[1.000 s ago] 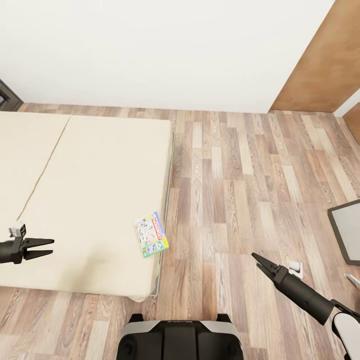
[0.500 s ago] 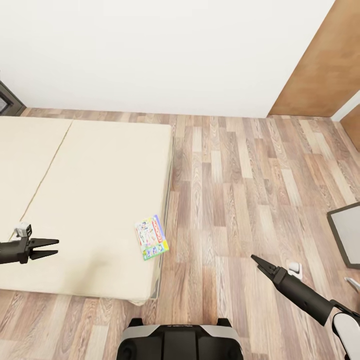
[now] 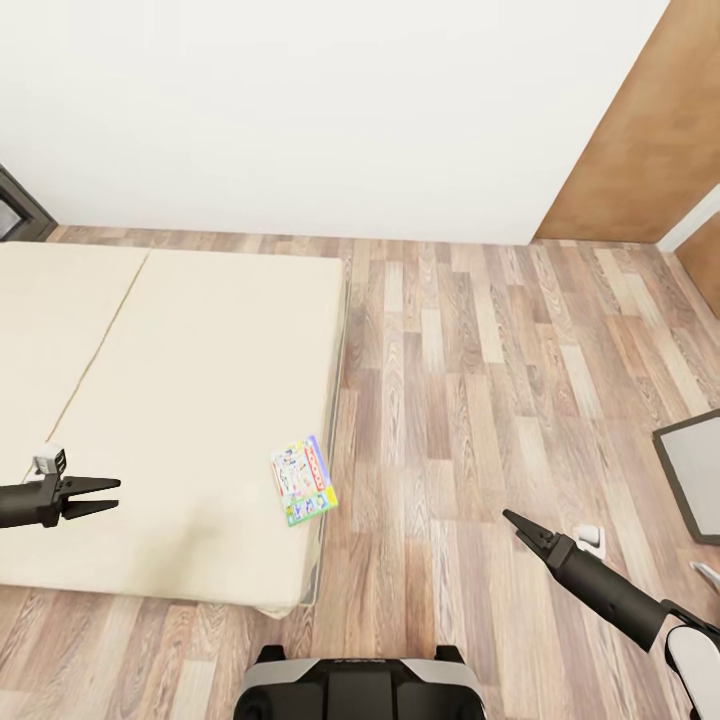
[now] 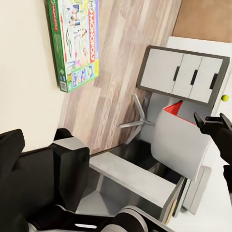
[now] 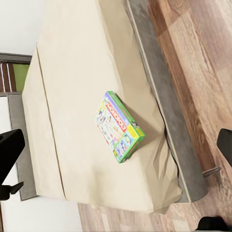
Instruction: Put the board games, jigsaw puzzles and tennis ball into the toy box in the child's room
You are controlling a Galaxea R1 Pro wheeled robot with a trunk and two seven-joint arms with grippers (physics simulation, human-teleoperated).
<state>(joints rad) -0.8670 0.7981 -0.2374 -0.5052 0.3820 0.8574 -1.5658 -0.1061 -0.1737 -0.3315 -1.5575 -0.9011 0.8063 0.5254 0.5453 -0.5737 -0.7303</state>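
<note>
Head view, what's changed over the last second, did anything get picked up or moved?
Nothing was picked up or let go. The whole picture slid slightly downward, which reads as the camera moving, not the things. The board game lies as before at the bed's right edge. The left gripper stays open over the bed, and the right gripper stays over the wood floor, empty.

I see open wood floor (image 3: 470,400) right of the bed (image 3: 190,400) — only a grey cabinet (image 3: 695,470) crowds the far right.

Bright even render light, soft faint shadows, perhaps slight edge distortion
</note>
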